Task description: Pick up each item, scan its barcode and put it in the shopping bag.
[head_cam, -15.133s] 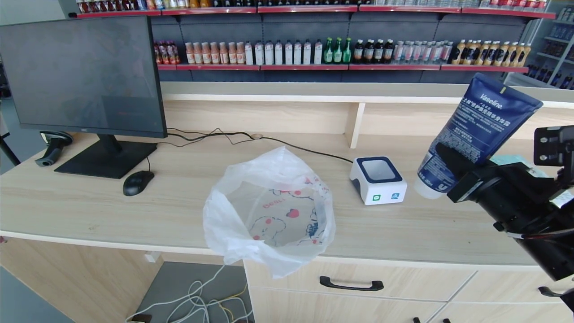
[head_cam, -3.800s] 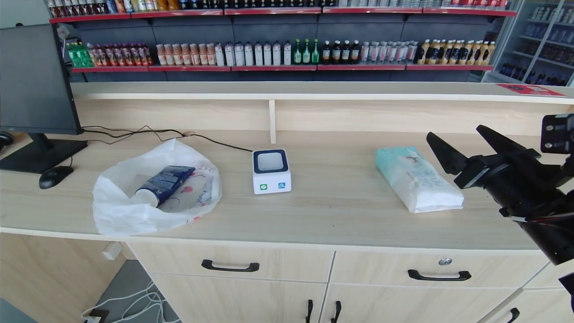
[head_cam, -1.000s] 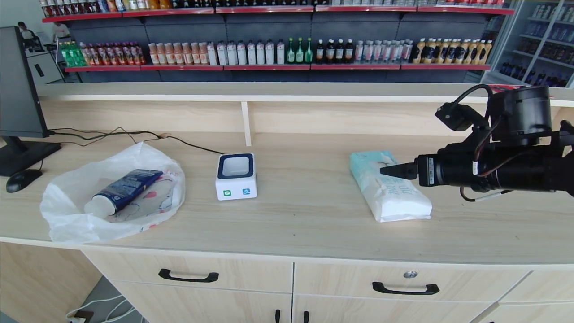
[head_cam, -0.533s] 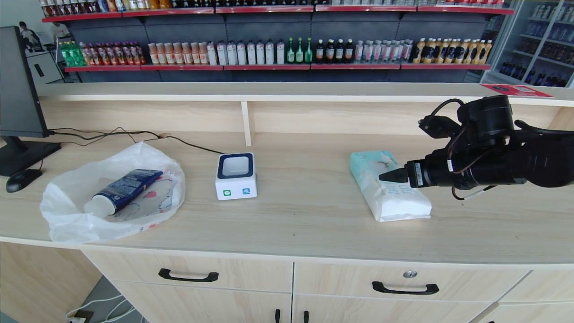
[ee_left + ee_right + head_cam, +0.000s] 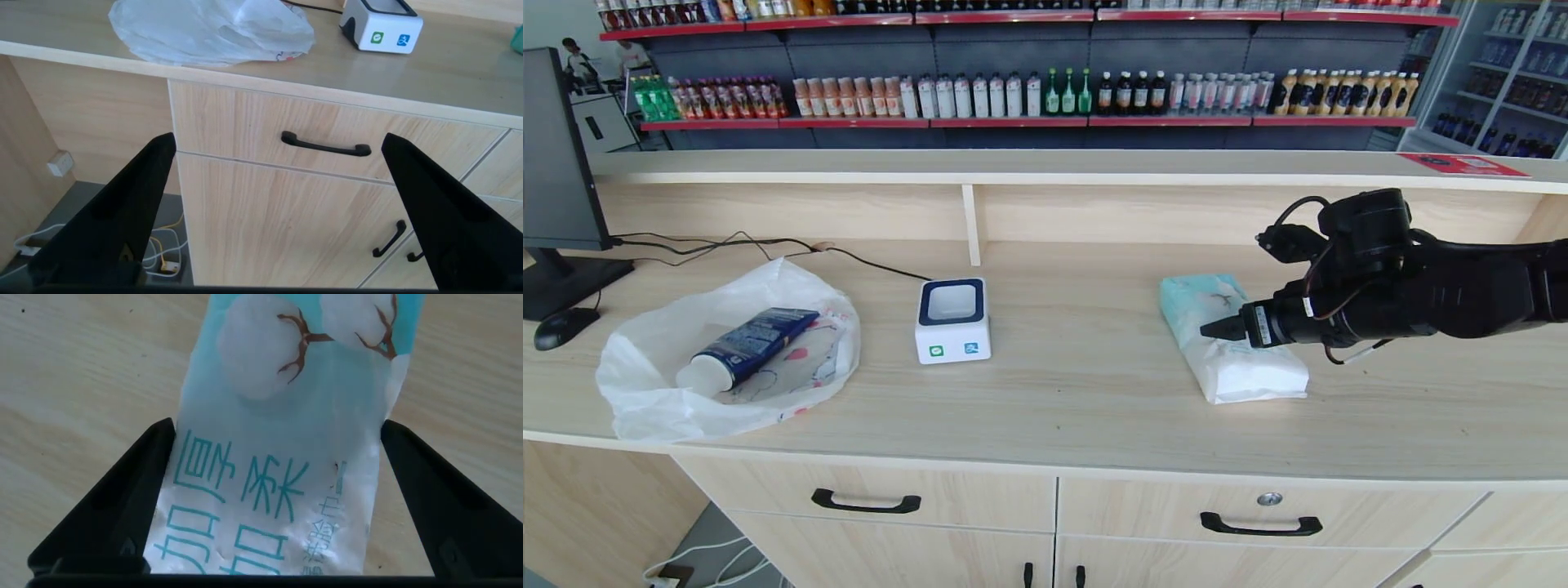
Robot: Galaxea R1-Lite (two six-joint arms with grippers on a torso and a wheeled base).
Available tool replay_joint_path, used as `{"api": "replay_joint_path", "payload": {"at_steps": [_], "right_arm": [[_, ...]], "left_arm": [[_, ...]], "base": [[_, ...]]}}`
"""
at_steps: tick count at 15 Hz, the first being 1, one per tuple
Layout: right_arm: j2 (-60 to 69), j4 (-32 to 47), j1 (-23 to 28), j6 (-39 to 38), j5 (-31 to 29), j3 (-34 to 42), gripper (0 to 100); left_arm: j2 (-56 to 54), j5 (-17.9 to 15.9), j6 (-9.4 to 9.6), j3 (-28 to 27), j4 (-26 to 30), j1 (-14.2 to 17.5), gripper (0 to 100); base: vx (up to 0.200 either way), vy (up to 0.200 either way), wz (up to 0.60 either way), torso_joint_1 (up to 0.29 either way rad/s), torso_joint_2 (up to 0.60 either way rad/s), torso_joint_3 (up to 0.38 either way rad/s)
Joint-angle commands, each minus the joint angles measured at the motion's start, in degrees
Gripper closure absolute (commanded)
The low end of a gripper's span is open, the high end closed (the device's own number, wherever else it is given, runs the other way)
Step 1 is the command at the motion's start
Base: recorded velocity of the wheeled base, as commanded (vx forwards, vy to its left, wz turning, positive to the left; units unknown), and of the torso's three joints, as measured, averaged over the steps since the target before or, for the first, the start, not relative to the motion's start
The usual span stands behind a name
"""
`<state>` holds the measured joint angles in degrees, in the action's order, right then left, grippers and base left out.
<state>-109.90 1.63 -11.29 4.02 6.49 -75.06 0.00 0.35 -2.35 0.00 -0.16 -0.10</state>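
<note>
The right fingers [image 5: 122,514] are spread wide, one on each side of the tissue pack [image 5: 286,433]. They are not clenched on it, and I cannot tell whether their inner edges touch the wrapper. The pack lies flat on the surface [image 5: 1078,392] at its right part. Its teal end points to the back ledge and its white end to the front edge. The right arm comes in low from the right, and its dark tip sits over the middle of the pack.

The left fingers [image 5: 122,220] are also spread and hold nothing. They hang below the front edge of the surface, before a drawer with a black handle [image 5: 325,147].

Left of the pack and well apart from it stands the scanner [image 5: 953,320], a white box with a dark-rimmed window on top. Further left the bag [image 5: 645,384] lies slumped and open near the front edge. A blue tube [image 5: 752,343] lies in it, with its white cap toward the front. A black cable [image 5: 882,265] runs along the back of the surface, from behind the bag to the scanner.

At the far left stand a monitor [image 5: 556,155] and, beside its foot, a mouse [image 5: 560,327]. Behind the back ledge, shelves [image 5: 1029,121] carry rows of bottles
</note>
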Motion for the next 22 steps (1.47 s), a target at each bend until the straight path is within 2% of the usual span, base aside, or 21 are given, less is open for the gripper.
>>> {"api": "replay_joint_path", "payload": {"at_steps": [1,8,15,19,20,22], "right_arm": [[-0.1,0.1,-1.0,0.0,-0.4,0.4,0],[-3.7,0.1,-2.8,0.7,-3.4,-1.0,0],[-6.9,0.6,-6.1,2.7,-8.1,-5.9,0],[-8.7,0.5,-6.3,4.7,-8.1,-5.9,0],[-8.8,0.5,-6.3,4.5,-8.0,-6.1,100],[-9.0,0.5,-6.2,4.4,-8.0,-6.9,100]], "left_arm": [[0.0,0.0,-0.02,0.0,0.0,0.0,0],[0.0,0.1,-0.02,0.0,0.0,0.0,0],[0.0,0.1,-0.02,0.0,0.0,0.0,0],[0.0,0.0,-0.02,0.0,0.0,0.0,0],[0.0,0.0,-0.02,0.0,0.0,0.0,0],[0.0,0.0,-0.02,0.0,0.0,0.1,0]], "base": [[0.000,0.000,0.00,0.000,0.00,0.000],[0.000,0.000,0.00,0.000,0.00,0.000],[0.000,0.000,0.00,0.000,0.00,0.000],[0.000,0.000,0.00,0.000,0.00,0.000],[0.000,0.000,0.00,0.000,0.00,0.000],[0.000,0.000,0.00,0.000,0.00,0.000]]}}
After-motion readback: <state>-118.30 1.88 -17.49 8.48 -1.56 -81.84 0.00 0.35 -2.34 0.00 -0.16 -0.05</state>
